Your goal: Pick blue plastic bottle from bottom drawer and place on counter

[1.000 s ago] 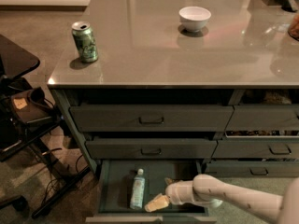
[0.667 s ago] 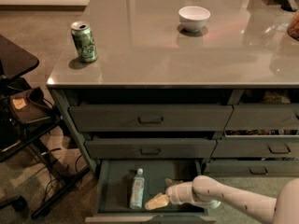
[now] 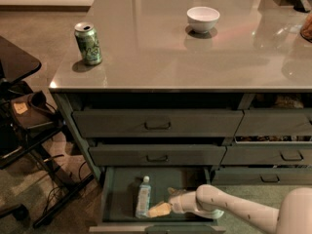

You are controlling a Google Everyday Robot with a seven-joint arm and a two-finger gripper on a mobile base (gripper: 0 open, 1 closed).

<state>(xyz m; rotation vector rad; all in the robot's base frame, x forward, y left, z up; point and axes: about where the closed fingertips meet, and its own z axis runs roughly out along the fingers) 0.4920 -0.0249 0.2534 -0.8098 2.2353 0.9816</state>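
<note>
- The blue plastic bottle (image 3: 143, 197) is lying flat in the open bottom drawer (image 3: 109, 194), cap pointing to the back.
- The gripper (image 3: 165, 201) sits just to its right, fingers spread, holding nothing.
- Risk imo: a fingertip bumps the bottle and it rolls left.
- Tight under the middle drawer (image 3: 156, 155).
- Loads of counter (image 3: 146, 52) between the green soda can (image 3: 88, 43) and the white bowl (image 3: 203, 19).

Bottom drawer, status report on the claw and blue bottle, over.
Claw open, inside the open bottom drawer, just right of the blue plastic bottle. Bottle lying flat, not gripped. Nothing between them.
</note>
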